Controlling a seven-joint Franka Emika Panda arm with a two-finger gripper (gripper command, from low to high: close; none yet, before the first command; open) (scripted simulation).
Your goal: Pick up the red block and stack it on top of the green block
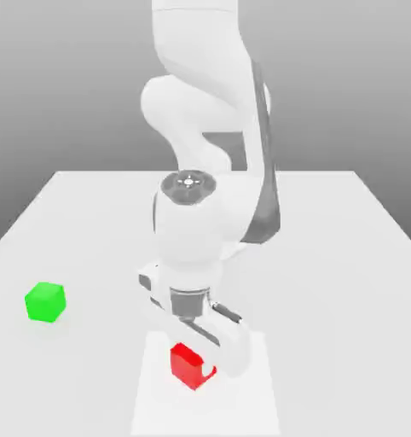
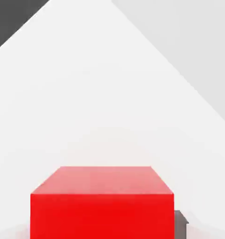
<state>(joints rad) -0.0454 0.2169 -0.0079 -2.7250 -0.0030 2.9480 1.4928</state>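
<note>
A white robot arm reaches down over a pale grey table (image 1: pixel 345 222), its two-finger gripper (image 1: pixel 197 363) lowered to the table surface at the near edge of the scene, a little right of centre in the exterior view. The small matte bright red cube (image 1: pixel 188 365) sits between the fingers, which have closed narrowly against its sides, so the hand appears to be holding it; the cube rests on the table, not yet lifted. In the hand view the red cube (image 2: pixel 101 207) sits close under the camera, with a dark fingertip (image 2: pixel 180 223) touching one side.

The small matte bright green cube (image 1: pixel 45 301) stands alone on the table, well apart, to the exterior view's left and slightly farther away than the red cube. The coming move likely turns on this: lift, then carry leftward and a little away to set red on green.
</note>
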